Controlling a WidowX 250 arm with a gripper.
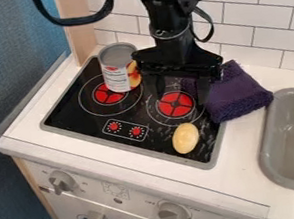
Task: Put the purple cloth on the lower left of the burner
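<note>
The black gripper (180, 90) hangs over the back right of the black stovetop, its two fingers spread apart above the right-hand red burner (176, 104). The purple cloth (239, 93) lies bunched at the stovetop's right edge, partly on the white counter. Its left part passes behind the gripper's right finger, and whether the two touch I cannot tell.
A tin can (118, 68) stands upright at the back left of the stovetop, by the left burner (110, 93). A yellowish oval object (186, 138) lies at the front right of the stovetop (76, 115). A grey sink (269, 139) is at the right, a tiled wall behind.
</note>
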